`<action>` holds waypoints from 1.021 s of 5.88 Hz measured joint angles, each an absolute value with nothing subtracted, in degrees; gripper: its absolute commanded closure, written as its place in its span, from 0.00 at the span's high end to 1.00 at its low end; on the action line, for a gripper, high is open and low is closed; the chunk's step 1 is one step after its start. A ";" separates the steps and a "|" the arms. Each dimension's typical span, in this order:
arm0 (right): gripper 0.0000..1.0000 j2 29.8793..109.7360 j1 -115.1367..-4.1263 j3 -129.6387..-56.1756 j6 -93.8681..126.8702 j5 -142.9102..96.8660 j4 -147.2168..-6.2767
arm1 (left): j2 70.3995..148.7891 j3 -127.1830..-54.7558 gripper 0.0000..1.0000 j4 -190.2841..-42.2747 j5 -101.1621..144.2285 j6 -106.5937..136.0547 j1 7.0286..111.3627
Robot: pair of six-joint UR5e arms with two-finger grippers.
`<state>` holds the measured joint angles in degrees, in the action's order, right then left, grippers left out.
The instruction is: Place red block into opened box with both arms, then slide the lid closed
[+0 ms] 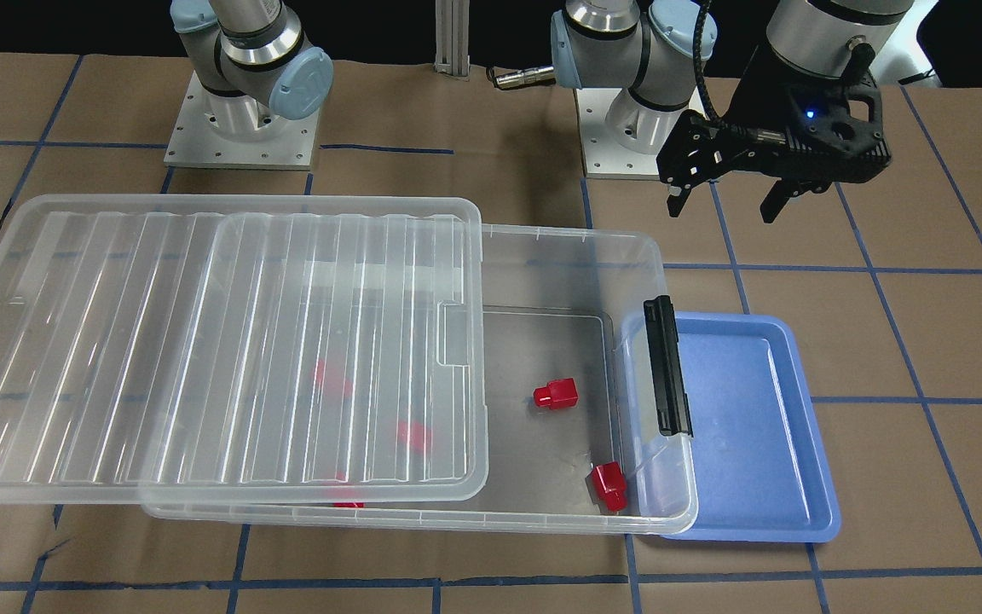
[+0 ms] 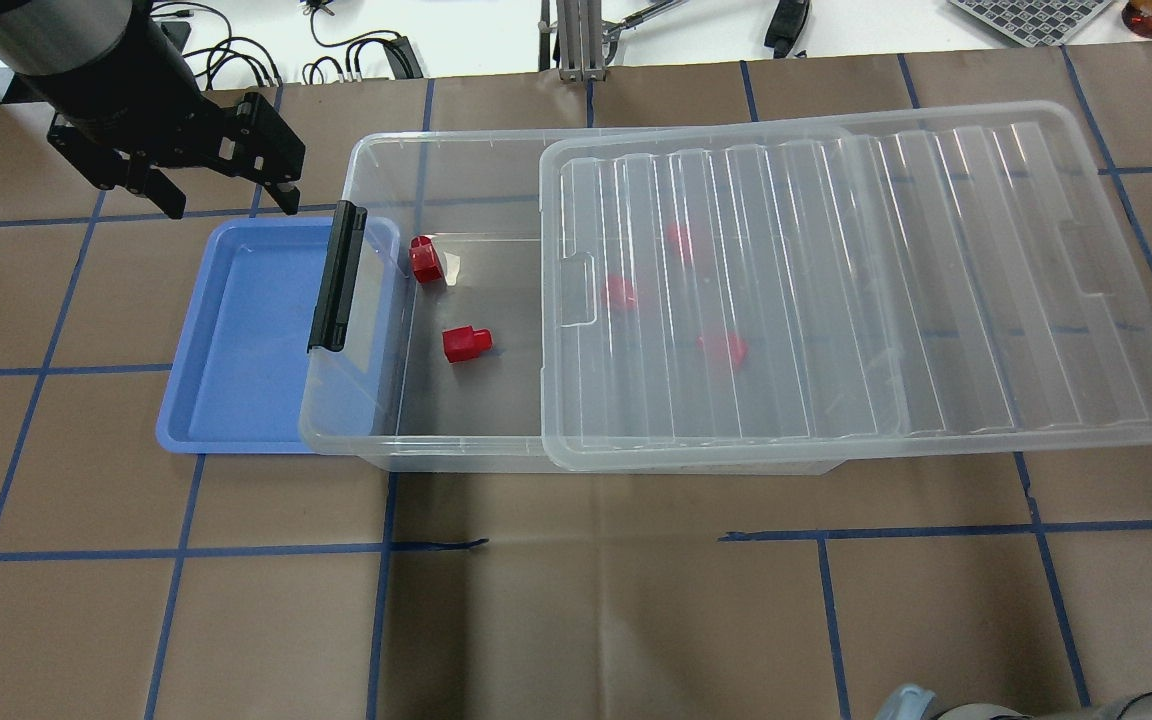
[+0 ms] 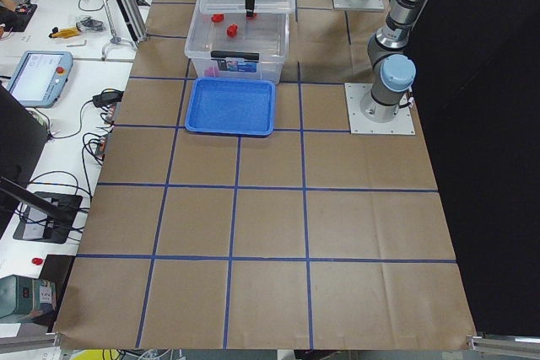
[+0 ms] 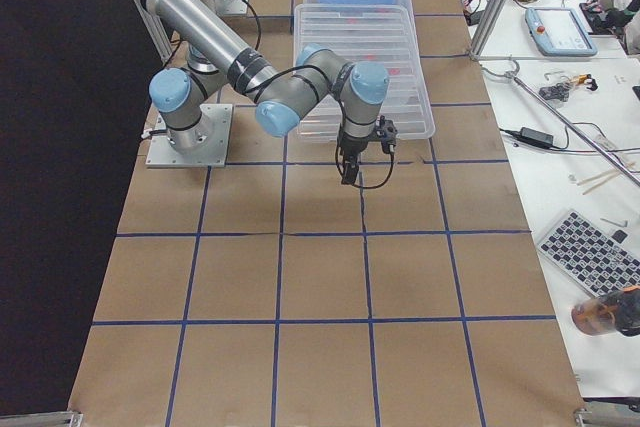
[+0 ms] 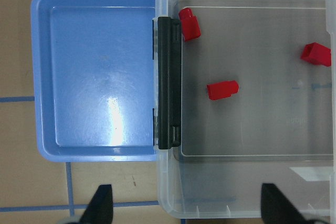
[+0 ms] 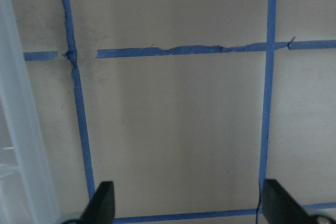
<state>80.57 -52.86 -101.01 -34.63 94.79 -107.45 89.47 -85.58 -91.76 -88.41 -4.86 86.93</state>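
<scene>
The fingertips (image 5: 102, 205) of my left end effector (image 5: 189, 205) sit closest to the wrist lens. They are spread wide with nothing between them, so that end effector is released. It hangs above the latch end of the box (image 5: 168, 192). Straight below it the black latch (image 5: 167, 82) runs along the short wall. On the outer side of the latch lies the blue tray (image 5: 94, 77), its near edge tucked under the box rim, with nothing in it that I can see. On the inner side of the latch, two red blocks rest on the uncovered floor of the box: one red block (image 2: 426, 260) in the corner just beside the latch wall, and another (image 2: 465, 343) a little further in. Three more blocks (image 2: 620, 292) show as red blurs through the lid (image 2: 936, 300). The lid lies flat over most of the box, slid away from the left end effector, and overhangs the far short end. My right end effector (image 6: 189, 203) is beyond that overhanging end, over bare counter (image 6: 173, 119). Its fingers are also wide apart and hold nothing, and a strip of clear plastic runs just beside it.
</scene>
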 measured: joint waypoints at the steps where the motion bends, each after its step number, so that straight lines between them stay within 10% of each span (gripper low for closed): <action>1: 1.00 81.10 -53.02 -101.32 -33.90 93.74 -106.60 | 89.45 -85.60 0.98 -91.76 -88.48 -4.90 86.93; 6: 1.00 81.58 -53.19 -102.35 -29.75 90.27 -105.42 | 89.45 -85.69 0.99 -91.69 -88.51 -5.08 86.86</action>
